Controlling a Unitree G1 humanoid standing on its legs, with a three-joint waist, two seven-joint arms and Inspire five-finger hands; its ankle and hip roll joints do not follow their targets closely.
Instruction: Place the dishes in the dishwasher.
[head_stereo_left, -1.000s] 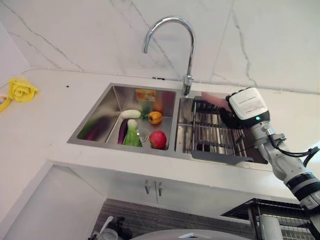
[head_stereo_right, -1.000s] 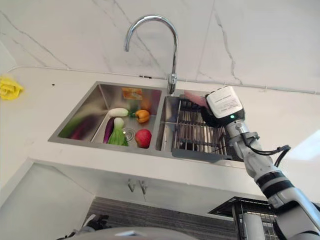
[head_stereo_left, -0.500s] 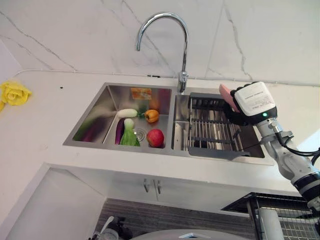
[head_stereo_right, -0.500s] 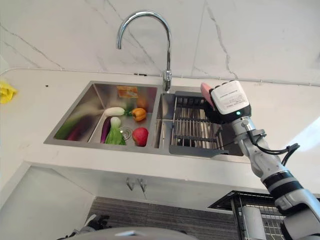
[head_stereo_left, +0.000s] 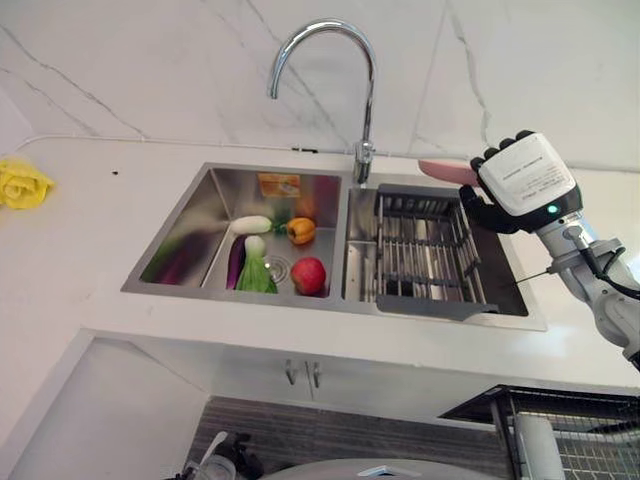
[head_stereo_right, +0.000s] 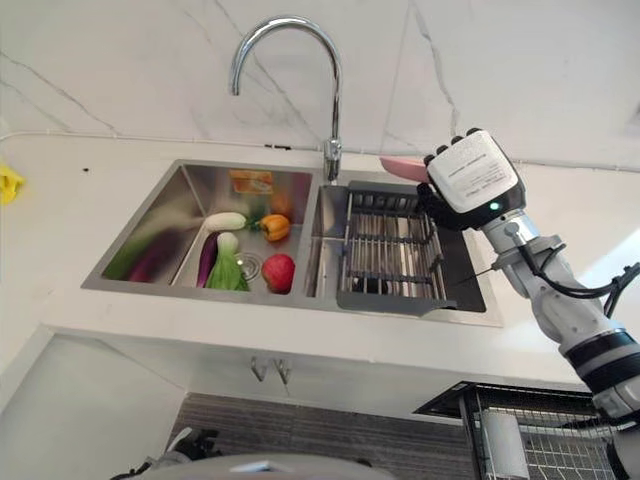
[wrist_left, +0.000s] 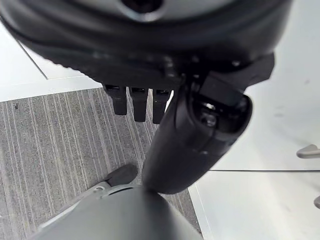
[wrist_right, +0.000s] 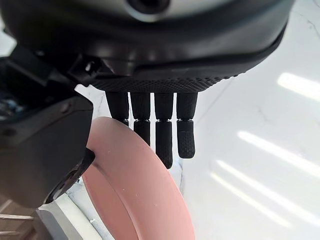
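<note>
A white marble-veined wall backs a pale white counter (head_stereo_left: 90, 250) with a double stainless steel sink (head_stereo_left: 195, 215) set into it and a tall curved chrome faucet (head_stereo_left: 320, 40) rising behind the divider. The sink's left basin holds play vegetables: a red apple (head_stereo_left: 309, 274), an orange pepper (head_stereo_left: 299, 231), a white radish (head_stereo_left: 250, 225), a purple eggplant (head_stereo_left: 236, 261) and a green leafy bunch (head_stereo_left: 258, 277). The right basin carries a dark wire dish rack (head_stereo_left: 425, 255) with a grey front lip. Far off at the counter's left edge lies a crumpled yellow cloth (head_stereo_left: 20, 184). The right hand (head_stereo_left: 505, 185) is raised above the back right corner of the rack, its fingers (wrist_right: 162, 135) and thumb pinching a flat, round pink plate (head_stereo_right: 403, 168) by the rim; the plate is in the air, clear of the rack, its free edge pointing toward the faucet. The left hand (wrist_left: 200, 130) hangs low over a grey striped floor (wrist_left: 55, 160) beside a white cabinet front, fingers relaxed and holding nothing. Below the counter, at the right, stands a dark wire basket rack (head_stereo_left: 560, 430).
</note>
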